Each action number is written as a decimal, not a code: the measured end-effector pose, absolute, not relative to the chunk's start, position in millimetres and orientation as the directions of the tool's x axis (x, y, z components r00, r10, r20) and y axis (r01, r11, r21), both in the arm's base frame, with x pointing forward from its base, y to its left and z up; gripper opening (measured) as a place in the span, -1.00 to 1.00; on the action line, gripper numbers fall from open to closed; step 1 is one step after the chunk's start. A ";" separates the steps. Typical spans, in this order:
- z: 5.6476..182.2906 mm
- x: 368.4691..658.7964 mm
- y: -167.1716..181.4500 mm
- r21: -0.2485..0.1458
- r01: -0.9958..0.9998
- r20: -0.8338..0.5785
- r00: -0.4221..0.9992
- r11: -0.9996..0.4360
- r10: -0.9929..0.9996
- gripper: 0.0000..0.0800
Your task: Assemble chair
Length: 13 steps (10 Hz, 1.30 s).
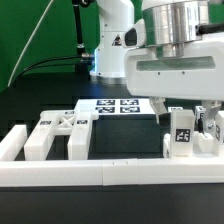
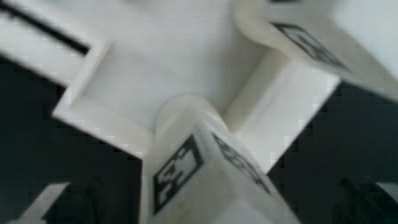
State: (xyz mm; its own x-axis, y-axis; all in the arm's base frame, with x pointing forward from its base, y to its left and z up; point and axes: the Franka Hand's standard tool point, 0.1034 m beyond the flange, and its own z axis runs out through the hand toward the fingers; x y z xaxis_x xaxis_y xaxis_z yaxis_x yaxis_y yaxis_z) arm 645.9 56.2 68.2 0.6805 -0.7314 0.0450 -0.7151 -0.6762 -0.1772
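Barely started. My gripper (image 1: 185, 122) is wide open astride a white tagged plastic block (image 1: 182, 138); white barred plastic frames (image 1: 55, 135) lie loose well aside.

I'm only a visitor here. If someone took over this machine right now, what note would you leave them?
Gripper: low at the exterior view's right, over a tagged white piece. The jaws are open, not gripping it.
Parts: barred frames lie loose at the exterior view's left, between the border rail and the marker board.
Done: no finished chair in sight.
Left: joining the pieces into the chair.
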 end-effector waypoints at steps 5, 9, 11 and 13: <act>67.2 647.8 55.1 -0.092 -0.315 0.126 0.937 -0.945 -0.325 0.62; 66.9 648.1 53.1 -0.096 -0.339 0.127 0.928 -0.936 -0.349 0.00; 66.9 648.2 52.4 -0.115 -0.486 0.110 0.860 -0.866 -0.498 -0.28; 67.0 647.8 50.5 -0.135 -0.664 0.078 0.733 -0.735 -0.676 -0.28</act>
